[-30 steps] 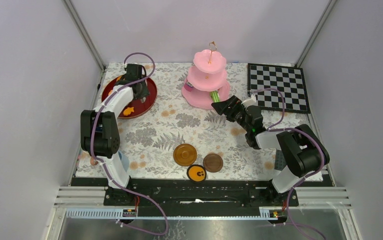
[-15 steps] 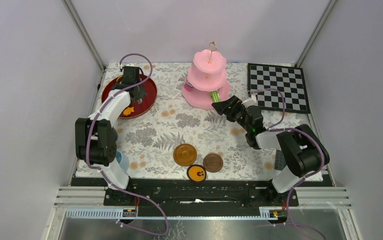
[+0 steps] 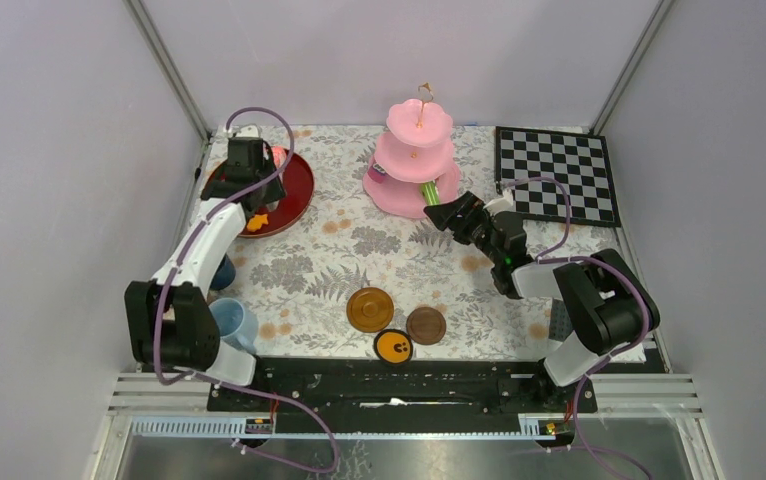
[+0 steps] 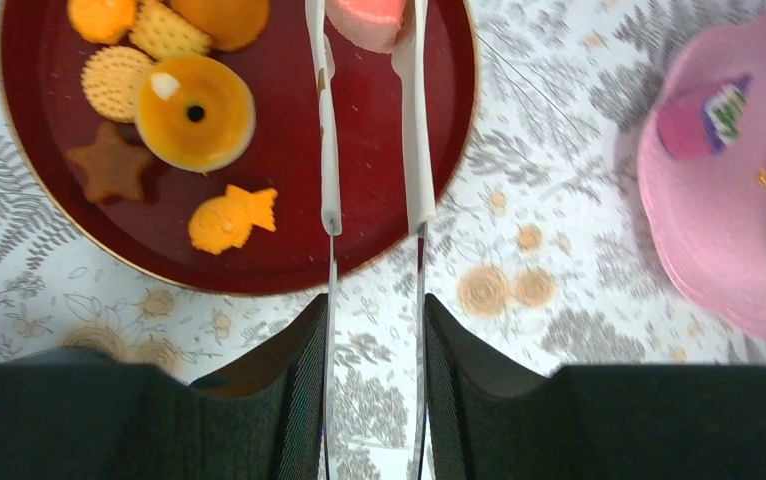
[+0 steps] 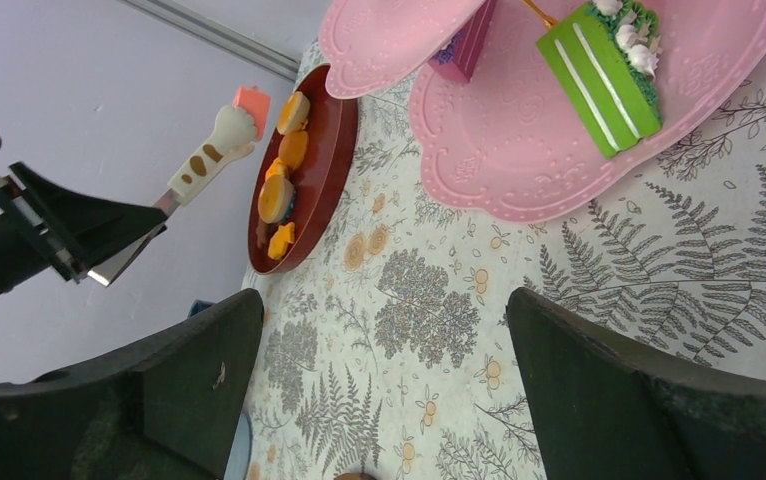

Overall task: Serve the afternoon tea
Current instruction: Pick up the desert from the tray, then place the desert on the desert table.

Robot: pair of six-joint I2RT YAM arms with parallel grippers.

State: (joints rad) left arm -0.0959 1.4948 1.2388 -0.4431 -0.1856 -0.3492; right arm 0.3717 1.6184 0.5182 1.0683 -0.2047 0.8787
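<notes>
Top external view: the floral-patterned surface (image 3: pixel 359 250) carries the pink three-tier cake stand (image 3: pixel 399 195) at the back centre and a dark red tray (image 4: pixel 289 150) at the back left. Three round saucers (image 3: pixel 370 309) lie near the front edge, and a light-blue cup (image 3: pixel 234 322) stands by the left arm's base.

The left end effector (image 4: pixel 374 305) is clamped on a pair of white tongs (image 4: pixel 419 150). The tong tips pinch a pink pastry (image 4: pixel 364 15) above the far side of the tray, well apart from the stand. The right end effector (image 5: pixel 384 300) stands wide open and holds nothing. It sits just beside the stand's bottom tier, where a green cake slice (image 5: pixel 599 85) already lies.

The pink pastry looks like a small toy piece, so it is probably very light and smooth-sided. The tongs meet it only at their narrow tips, on two opposite sides, so I judge the hold shallow. A tilt or a jolt could let it slip or twist out. Carried level and slowly, it should travel well enough. Squeezing harder adds little, since the long thin tong arms seem springy. On the tray, the star biscuit (image 4: pixel 109 170) and the fish-shaped piece (image 4: pixel 231 218) lie flat, so the tongs would best take them across their edges.
</notes>
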